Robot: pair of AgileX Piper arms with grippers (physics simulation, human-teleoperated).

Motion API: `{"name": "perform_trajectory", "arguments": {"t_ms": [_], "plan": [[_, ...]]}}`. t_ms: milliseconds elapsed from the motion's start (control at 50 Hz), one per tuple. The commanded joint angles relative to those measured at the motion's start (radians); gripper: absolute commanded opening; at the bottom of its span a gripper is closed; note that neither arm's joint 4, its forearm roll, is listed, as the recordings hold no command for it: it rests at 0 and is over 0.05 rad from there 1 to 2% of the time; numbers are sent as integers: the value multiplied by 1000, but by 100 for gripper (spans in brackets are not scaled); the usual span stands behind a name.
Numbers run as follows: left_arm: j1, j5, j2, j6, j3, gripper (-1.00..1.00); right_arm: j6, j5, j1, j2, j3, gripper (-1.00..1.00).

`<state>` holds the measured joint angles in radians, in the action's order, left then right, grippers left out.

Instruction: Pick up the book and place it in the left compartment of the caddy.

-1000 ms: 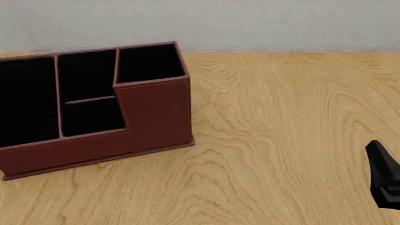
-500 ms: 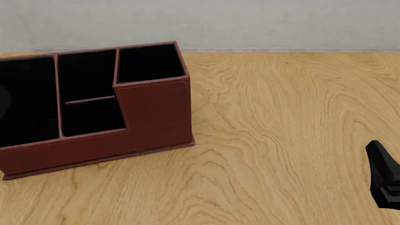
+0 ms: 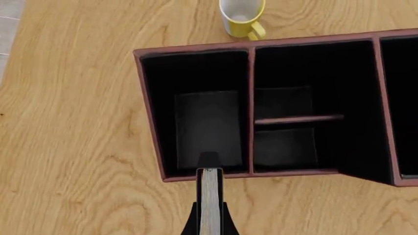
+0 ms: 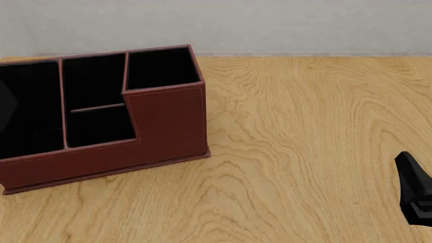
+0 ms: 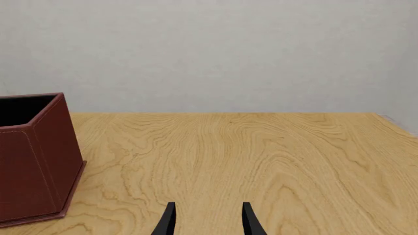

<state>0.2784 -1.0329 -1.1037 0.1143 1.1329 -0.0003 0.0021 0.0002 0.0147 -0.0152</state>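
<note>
Thin black book with white page edge (image 3: 210, 203) clamped edge-on in left gripper (image 3: 209, 215), poised over large black-lined left compartment (image 3: 207, 122) of reddish-brown leather-look caddy (image 4: 165, 126). Yellow mug (image 3: 242, 18) beyond caddy, 12 o'clock. Right gripper (image 5: 207, 219) empty, fingers apart, over wooden table (image 4: 304, 152).

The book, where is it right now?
In the left wrist view, the book is held edge-up in the left end effector, above the caddy's front rim by the left compartment.

A mug (image 3: 242, 17) stands behind the caddy (image 4: 165, 129), table's (image 4: 304, 152) left.
</note>
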Motion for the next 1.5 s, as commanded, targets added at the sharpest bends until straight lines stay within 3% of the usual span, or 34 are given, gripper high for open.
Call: {"name": "perform_trajectory", "arguments": {"t_ms": [20, 480, 760, 1020, 1500], "plan": [[0, 38, -40, 16, 6, -100, 0, 0, 0, -4, 4, 100], [8, 133, -82, 23, -75, -100, 0, 0, 0, -4, 4, 100], [6, 141, -105, 19, -63, -100, 0, 0, 0, -4, 4, 100], [23, 211, -143, 35, -108, -100, 0, 0, 0, -4, 4, 100], [28, 236, -208, 31, -70, -100, 0, 0, 0, -4, 4, 100]]}}
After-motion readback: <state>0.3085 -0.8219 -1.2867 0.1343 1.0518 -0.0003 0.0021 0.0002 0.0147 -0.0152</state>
